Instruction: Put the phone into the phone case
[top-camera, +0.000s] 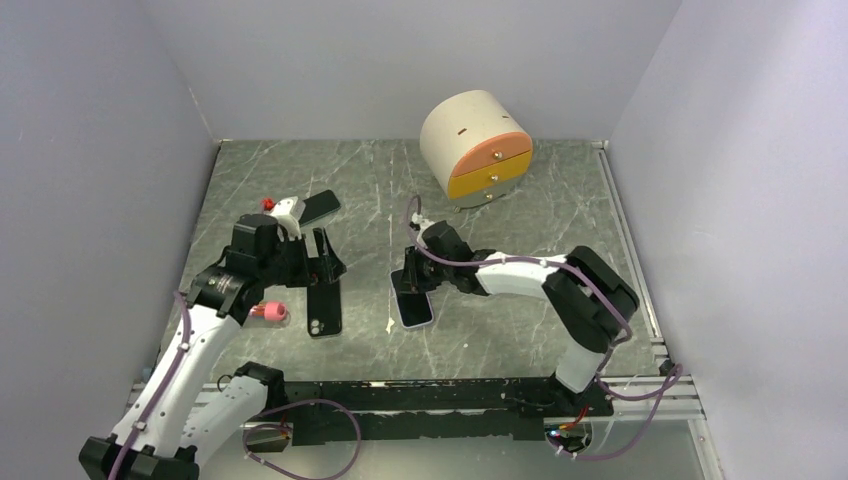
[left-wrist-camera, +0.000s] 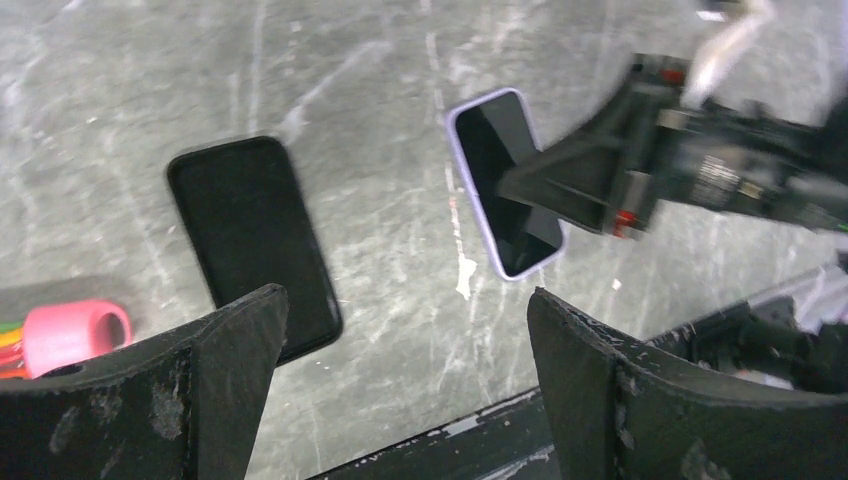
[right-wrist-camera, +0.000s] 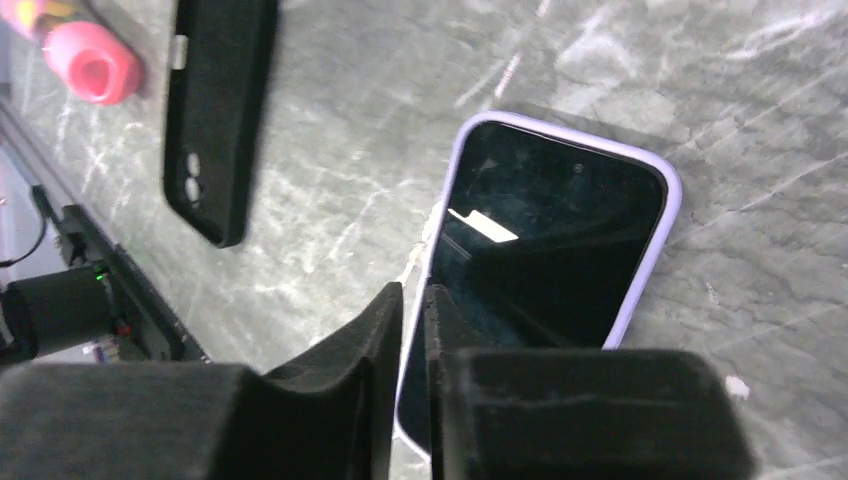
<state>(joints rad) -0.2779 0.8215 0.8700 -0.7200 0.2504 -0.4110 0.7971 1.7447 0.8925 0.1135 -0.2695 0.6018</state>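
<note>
The phone (top-camera: 415, 308), dark screen up with a lilac rim, lies flat on the grey marbled table; it also shows in the left wrist view (left-wrist-camera: 490, 150) and the right wrist view (right-wrist-camera: 550, 230). The black phone case (top-camera: 323, 305) (left-wrist-camera: 250, 235) (right-wrist-camera: 220, 110) lies flat to its left, camera cut-outs toward the near edge. My right gripper (top-camera: 410, 276) (right-wrist-camera: 413, 292) sits over the phone's left edge, jaws almost together with only a thin slit and nothing held. My left gripper (top-camera: 326, 262) (left-wrist-camera: 405, 298) hangs wide open above the case's far end, with bare table between its fingers.
A pink-capped marker (top-camera: 268, 312) (left-wrist-camera: 75, 335) (right-wrist-camera: 95, 60) lies left of the case. A beige round drawer box (top-camera: 475, 145) with orange drawers stands at the back. A flat black object (top-camera: 305, 210) lies behind the left arm. A black rail (top-camera: 420, 395) runs along the near edge.
</note>
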